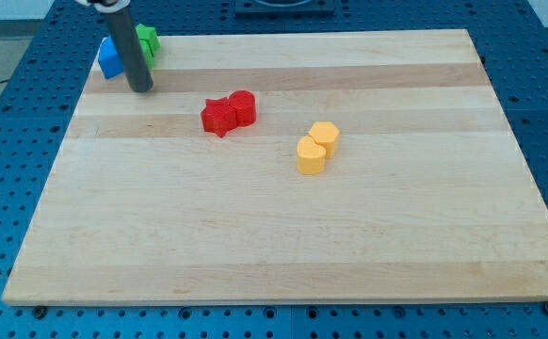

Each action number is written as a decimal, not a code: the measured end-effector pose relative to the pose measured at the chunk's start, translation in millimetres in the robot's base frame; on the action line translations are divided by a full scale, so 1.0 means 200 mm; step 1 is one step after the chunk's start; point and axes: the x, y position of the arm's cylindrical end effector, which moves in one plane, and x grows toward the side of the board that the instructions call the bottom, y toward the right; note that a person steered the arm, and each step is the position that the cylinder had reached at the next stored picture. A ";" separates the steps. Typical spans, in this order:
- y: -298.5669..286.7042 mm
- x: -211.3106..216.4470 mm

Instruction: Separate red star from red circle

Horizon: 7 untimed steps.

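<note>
No jaws here, just a bare rod; my tip [141, 88] sits far left on the board [255, 254], next to the blue block [110, 58] & green block [147, 42], well apart from the reds. Red star [218, 117] touches red circle [242, 107] near centre, star on the left. Both look light, stiff, prob. slide easily; push at the seam. Two yellow blocks [317, 148] further right.

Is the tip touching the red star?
No, my tip stands apart from the red star, near the blue block.
</note>
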 end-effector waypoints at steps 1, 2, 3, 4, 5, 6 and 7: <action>0.16 0.14; 0.32 0.25; 0.38 0.27; 0.38 0.27; 0.42 0.27; 0.56 0.26; 0.75 0.26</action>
